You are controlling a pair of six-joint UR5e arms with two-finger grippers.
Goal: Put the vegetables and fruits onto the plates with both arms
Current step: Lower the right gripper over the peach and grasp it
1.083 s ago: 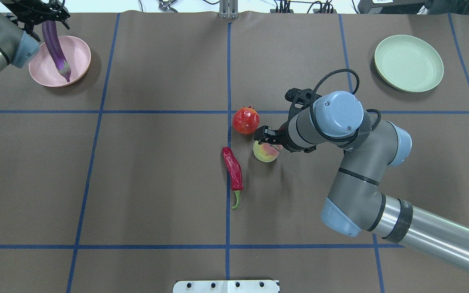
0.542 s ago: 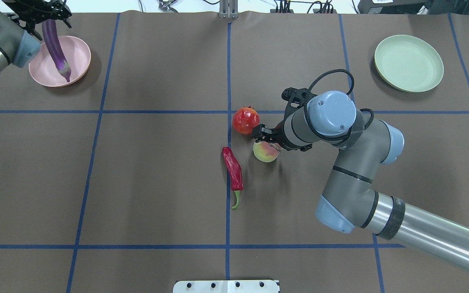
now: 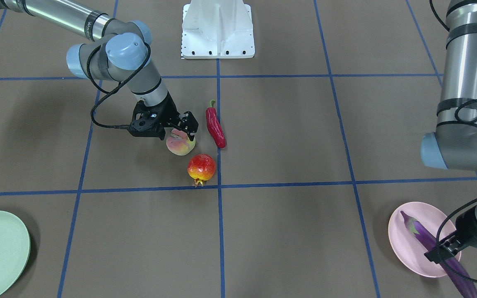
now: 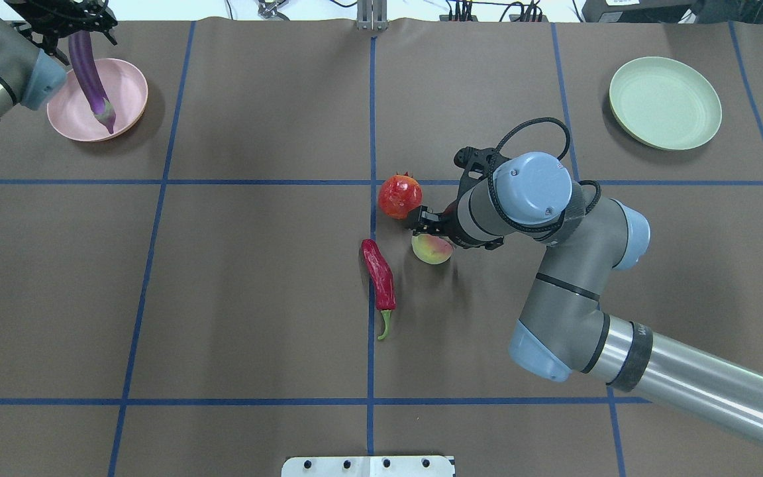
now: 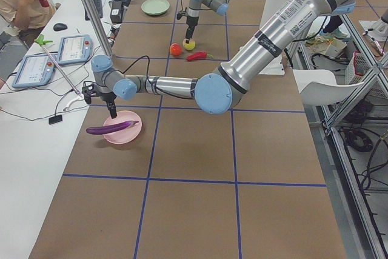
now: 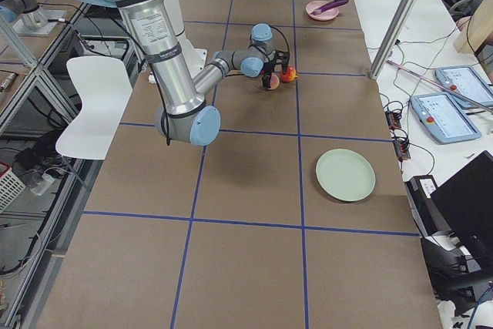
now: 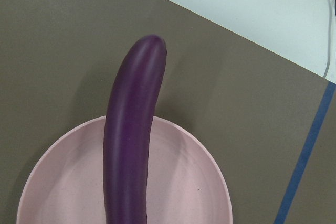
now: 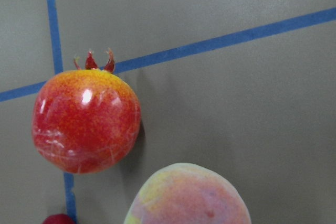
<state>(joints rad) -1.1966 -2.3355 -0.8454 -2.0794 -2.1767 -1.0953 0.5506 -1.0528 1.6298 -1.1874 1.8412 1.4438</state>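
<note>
One brown blue-taped table [image 4: 255, 298] bears pink plate [image 4: 126, 93], green plate [image 4: 665, 103].

You see in the overhead view a brown table [image 4: 255, 278] gridded with blue tape [image 4: 156, 225]. On it lie the pink plate [image 4: 128, 79] at ten o'clock and the mint plate [image 4: 665, 103] at two. Near centre sits the pomegranate [image 4: 399, 196], with the peach [image 4: 430, 250] at its five o'clock and the chili [image 4: 379, 278] at the peach's eight. The white base [image 4: 368, 466] sits at six.
</note>
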